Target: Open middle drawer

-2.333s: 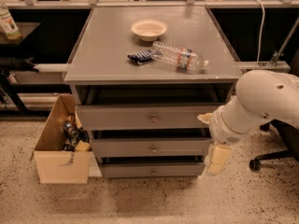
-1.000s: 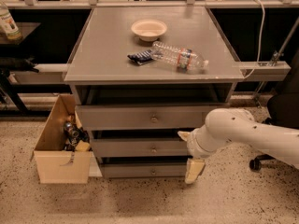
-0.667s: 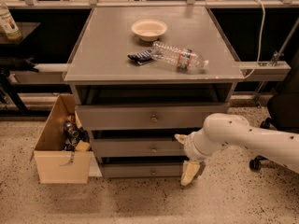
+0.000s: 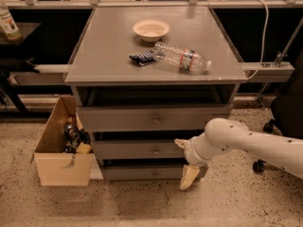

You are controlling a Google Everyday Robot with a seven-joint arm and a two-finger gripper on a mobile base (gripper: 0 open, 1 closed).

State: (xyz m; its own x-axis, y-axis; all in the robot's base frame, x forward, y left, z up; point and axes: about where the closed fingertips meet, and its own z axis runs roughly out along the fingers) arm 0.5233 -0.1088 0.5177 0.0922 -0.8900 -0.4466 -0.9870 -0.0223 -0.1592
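Holding clutter point(image 4: 75, 137), cardboard box point(image 4: 64, 170) sits left; end effector point(image 4: 188, 178) hangs in front of middle drawer point(image 4: 135, 150).

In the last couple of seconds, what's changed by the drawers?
The arm swung leftward and lower. Its end effector now sits in front of the right end of the middle drawer, with no grasp that I can confirm. No drawer moved, and the bottle, bowl and cardboard box stayed put.

Bowl point(image 4: 151, 30), bottle point(image 4: 182, 59), dark packet point(image 4: 142, 57); cardboard box point(image 4: 64, 169)
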